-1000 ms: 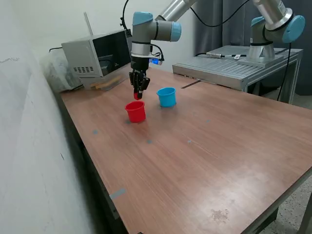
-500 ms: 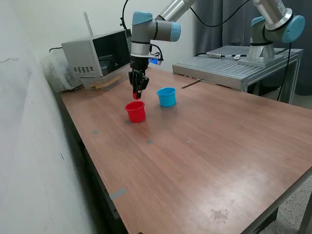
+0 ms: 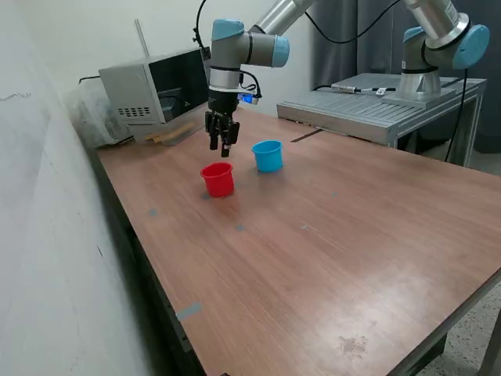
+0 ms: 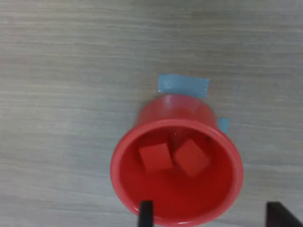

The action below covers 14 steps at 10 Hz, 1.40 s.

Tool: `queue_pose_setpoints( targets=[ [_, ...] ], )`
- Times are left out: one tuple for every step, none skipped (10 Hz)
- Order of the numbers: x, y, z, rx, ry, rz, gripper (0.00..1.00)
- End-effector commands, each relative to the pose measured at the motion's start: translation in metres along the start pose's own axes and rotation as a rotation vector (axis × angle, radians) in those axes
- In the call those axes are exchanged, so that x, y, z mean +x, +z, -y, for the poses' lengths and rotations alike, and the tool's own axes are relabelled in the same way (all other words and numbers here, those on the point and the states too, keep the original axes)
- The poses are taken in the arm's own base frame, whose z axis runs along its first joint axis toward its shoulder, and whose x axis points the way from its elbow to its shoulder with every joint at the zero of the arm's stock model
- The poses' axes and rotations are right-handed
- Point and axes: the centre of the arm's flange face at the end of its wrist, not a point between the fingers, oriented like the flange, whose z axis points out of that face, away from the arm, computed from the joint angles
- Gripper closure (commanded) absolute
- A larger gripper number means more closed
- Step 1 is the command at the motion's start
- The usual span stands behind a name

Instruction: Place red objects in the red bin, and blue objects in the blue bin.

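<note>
The red bin (image 3: 218,180) stands upright on the wooden table (image 3: 329,235), and both red objects, one small cube (image 4: 155,157) and another (image 4: 191,157), lie side by side on its floor (image 4: 177,189). My gripper (image 3: 220,146) hangs directly above this cup, open and holding nothing; the wrist view shows its gripper (image 4: 213,217) with the fingertips (image 4: 146,213) spread across the rim. The blue bin (image 3: 268,156) sits just to the exterior view's right of the red one. No blue objects are in view; the blue bin's inside is hidden.
A grey microwave-like box (image 3: 153,90) stands behind the cups. A metal platform (image 3: 376,106) carrying a second arm (image 3: 438,39) sits at the exterior view's right. Small blue tape marks (image 4: 183,85) dot the table. The table's edge (image 3: 141,258) runs along the exterior view's left.
The gripper was shut on a red cube over the red bin. It has opened and risen slightly, and the cube is gone from its fingers.
</note>
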Motion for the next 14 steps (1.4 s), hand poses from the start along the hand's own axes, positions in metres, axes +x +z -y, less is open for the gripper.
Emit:
queue_pose_setpoints(
  targets=[
    [-0.005,0.000,0.001,-0.003,0.006,0.003,0.00],
    [-0.006,0.001,0.002,0.000,0.007,0.003,0.00],
    [-0.006,0.002,0.003,0.003,0.007,0.004,0.00],
    [-0.006,-0.004,0.004,0.011,0.004,0.023,0.00],
    [0.000,-0.029,0.005,-0.003,-0.004,0.031,0.00],
    [0.017,-0.066,0.017,0.017,-0.022,0.019,0.00],
    [0.050,-0.117,0.032,0.031,-0.064,0.004,0.00],
    [0.084,-0.171,0.052,0.038,-0.102,-0.011,0.00],
    [0.102,-0.228,0.077,0.029,-0.122,-0.017,0.00],
    [0.115,-0.279,0.100,0.023,-0.138,-0.021,0.00],
    [0.120,-0.326,0.127,0.040,-0.142,-0.026,0.00],
    [0.123,-0.348,0.146,0.068,-0.145,-0.033,0.00],
    [0.125,-0.365,0.165,0.088,-0.135,-0.035,0.00],
    [0.126,-0.379,0.182,0.117,-0.102,-0.024,0.00]
  ],
)
